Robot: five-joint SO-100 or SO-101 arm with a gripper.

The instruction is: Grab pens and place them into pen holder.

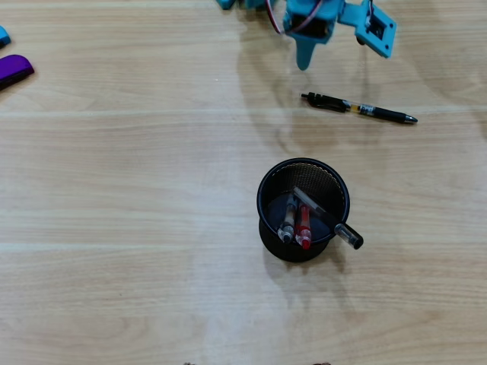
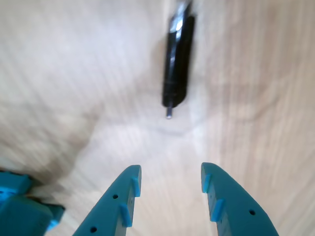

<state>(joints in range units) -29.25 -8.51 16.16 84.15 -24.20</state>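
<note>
In the overhead view, a pen holder (image 1: 303, 211) stands on the table (image 1: 114, 228), a little right of centre. Three pens lean inside it: two side by side (image 1: 288, 220) (image 1: 303, 226), and a third (image 1: 329, 219) whose end juts over the rim at lower right. Above the holder, well apart, a fourth pen (image 1: 358, 108) lies flat, running left to right. The gripper (image 1: 304, 57) hangs just above that pen's left end. A chunky object (image 1: 14, 70) lies at the far left edge

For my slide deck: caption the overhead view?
Three pens stand in the mesh pen holder; the black pen lies on the table near the open pincer.
</note>
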